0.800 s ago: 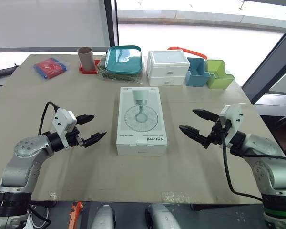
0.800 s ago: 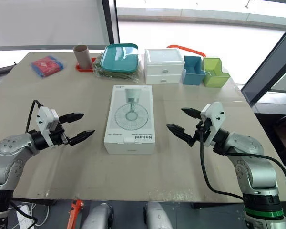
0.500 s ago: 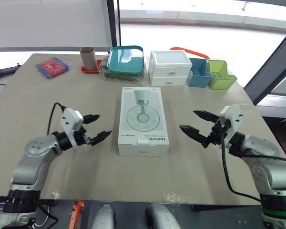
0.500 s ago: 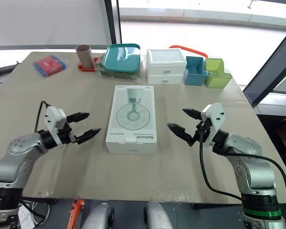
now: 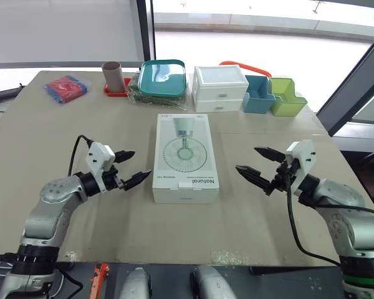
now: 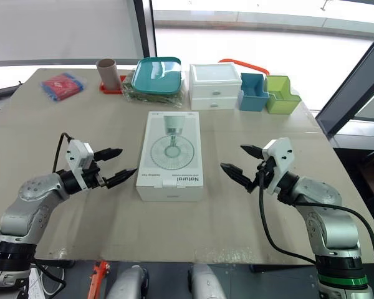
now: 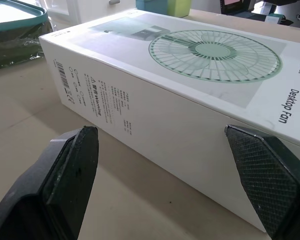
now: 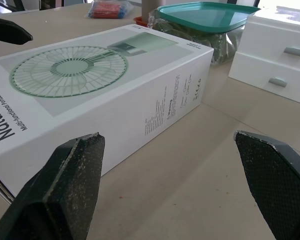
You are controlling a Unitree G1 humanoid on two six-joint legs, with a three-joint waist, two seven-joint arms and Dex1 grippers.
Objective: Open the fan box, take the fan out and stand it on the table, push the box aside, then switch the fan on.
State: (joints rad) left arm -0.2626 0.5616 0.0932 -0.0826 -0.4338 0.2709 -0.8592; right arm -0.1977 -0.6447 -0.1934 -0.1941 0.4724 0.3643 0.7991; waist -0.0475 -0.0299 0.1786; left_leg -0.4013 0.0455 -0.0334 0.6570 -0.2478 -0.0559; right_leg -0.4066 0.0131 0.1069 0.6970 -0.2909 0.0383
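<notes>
Table (image 5: 81, 118): box (image 5: 185, 157) lies flat, lid closed.
L gripper (image 5: 141, 163): fingers wide; box just beyond tips, no contact.
R gripper (image 5: 246, 159): fingers wide; box ahead of tips, clear gap.

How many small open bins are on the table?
2. A blue bin stands at the far edge beside the white drawers; a green bin is on its right. Something orange behind the drawers is partly hidden.

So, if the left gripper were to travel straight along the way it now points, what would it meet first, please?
Most likely the fan box: the open left gripper points at its long side wall, near the end closest to the robot, with nothing between them. Contact height is unclear.
</notes>
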